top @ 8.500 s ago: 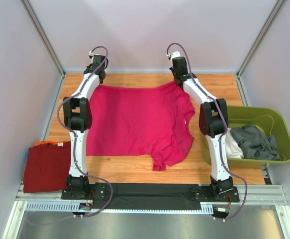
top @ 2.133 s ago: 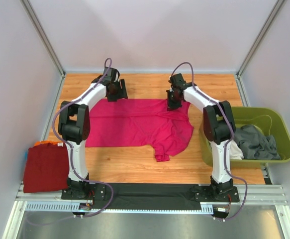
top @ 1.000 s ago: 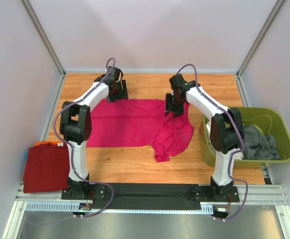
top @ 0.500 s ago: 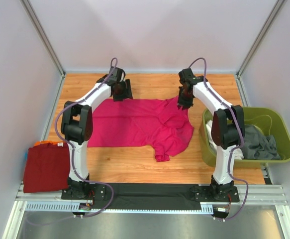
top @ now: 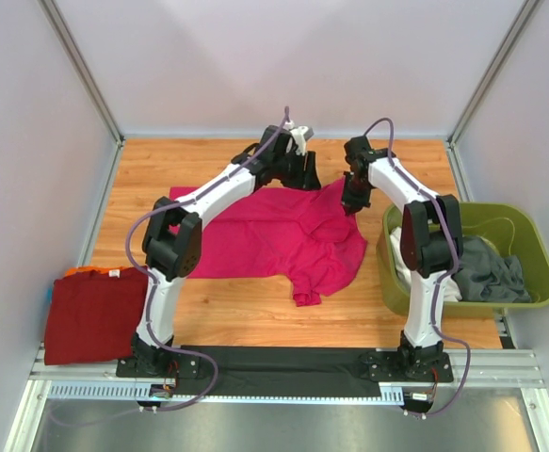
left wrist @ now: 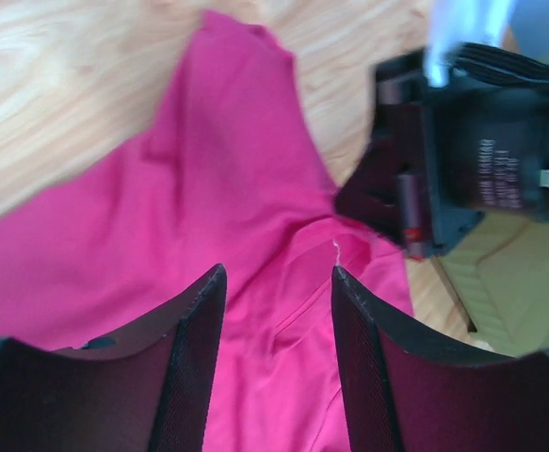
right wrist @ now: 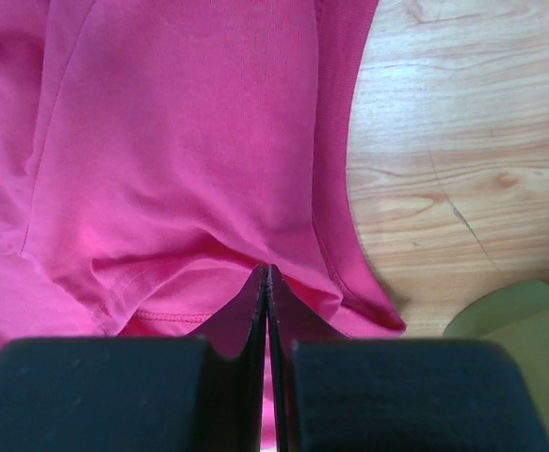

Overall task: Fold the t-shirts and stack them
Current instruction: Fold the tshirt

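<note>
Apparently we are mid-fold: the magenta t-shirt (top: 274,231) lies partly doubled over on the table (top: 152,169), its far right corner bunched. Our right jaws are clenched on a pucker of that shirt near the sleeve seam, likely so the edge can be dragged across. Our left jaws stand parted well above the cloth beside them, gripping nothing, with pink fabric showing between the fingers (left wrist: 194,377); we judge they are lining up for a second pinch. The dark red t-shirt (top: 88,315) sits folded at the near left, well apart from both.
</note>
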You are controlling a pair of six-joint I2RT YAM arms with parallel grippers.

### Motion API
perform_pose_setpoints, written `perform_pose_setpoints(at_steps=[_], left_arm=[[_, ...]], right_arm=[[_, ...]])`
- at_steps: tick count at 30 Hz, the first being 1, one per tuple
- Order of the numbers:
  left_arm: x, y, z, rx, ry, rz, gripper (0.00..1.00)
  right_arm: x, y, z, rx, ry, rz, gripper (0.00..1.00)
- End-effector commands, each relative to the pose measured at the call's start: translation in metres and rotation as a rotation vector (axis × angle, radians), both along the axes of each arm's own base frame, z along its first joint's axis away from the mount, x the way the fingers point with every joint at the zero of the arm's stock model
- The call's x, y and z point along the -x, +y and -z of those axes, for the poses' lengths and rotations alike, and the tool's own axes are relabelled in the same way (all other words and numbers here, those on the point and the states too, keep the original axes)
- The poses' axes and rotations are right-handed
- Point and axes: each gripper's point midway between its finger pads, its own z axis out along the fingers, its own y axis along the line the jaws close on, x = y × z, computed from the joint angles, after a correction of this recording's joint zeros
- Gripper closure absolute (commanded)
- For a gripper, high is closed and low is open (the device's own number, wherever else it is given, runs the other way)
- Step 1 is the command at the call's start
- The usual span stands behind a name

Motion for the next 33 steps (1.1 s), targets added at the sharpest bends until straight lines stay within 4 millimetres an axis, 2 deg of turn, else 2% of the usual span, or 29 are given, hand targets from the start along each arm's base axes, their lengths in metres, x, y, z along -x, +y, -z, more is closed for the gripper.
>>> perform_pose_setpoints(at_steps=[1, 9, 13, 21, 33], left_arm=[[0.005, -0.034, 0.012, 0.034, -0.045, 0.102, 0.45], [0.017, -0.072, 0.038, 0.008, -0.084, 0.193, 0.45], [0.024, -0.073, 0.059, -0.016, -0.057, 0.207, 0.45], [0.035, -0.067, 0.080, -0.088, -0.052, 0.242, 0.44], [0.049, -0.064, 0.099, -0.131, -0.024, 0.287, 0.53]], right_arm=[[-0.007, -0.002, 0.011, 0.003, -0.008, -0.016, 1.00], [-0.010, -0.023, 0.019, 0.001, 0.000, 0.045, 1.00], [-0.013, -0.024, 0.017, -0.013, -0.012, 0.049, 1.00], [-0.011, -0.018, 0.022, -0.047, 0.005, 0.041, 1.00], [-0.020, -0.020, 0.004, -0.052, -0.032, 0.048, 1.00]])
